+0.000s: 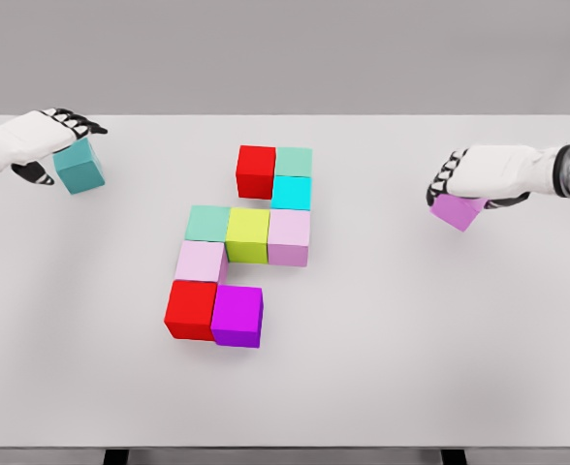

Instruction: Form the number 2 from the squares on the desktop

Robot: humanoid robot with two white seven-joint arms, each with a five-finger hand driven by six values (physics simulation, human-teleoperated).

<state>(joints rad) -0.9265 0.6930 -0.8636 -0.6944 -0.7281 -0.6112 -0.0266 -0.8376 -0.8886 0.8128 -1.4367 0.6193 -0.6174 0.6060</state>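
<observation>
While cubes [241, 262] cluster centrally, white desktop [440, 339] meets grey wall [285, 48].

1. Teal cube [79, 167]: tilted, resting under the left hand's fingers [72, 120].
2. Lilac cube [458, 210]: tilted, clasped under the right hand's fingers [442, 180].
3. Between both sets of fingers, well apart from each: red cube [256, 171], mint, cyan; mint, yellow cube [247, 235], pink; pink, red, magenta cube [237, 316], touching.

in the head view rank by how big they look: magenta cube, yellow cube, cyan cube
1. magenta cube
2. yellow cube
3. cyan cube
The magenta one lies nearest the camera, so the true sizes may well match.
</observation>
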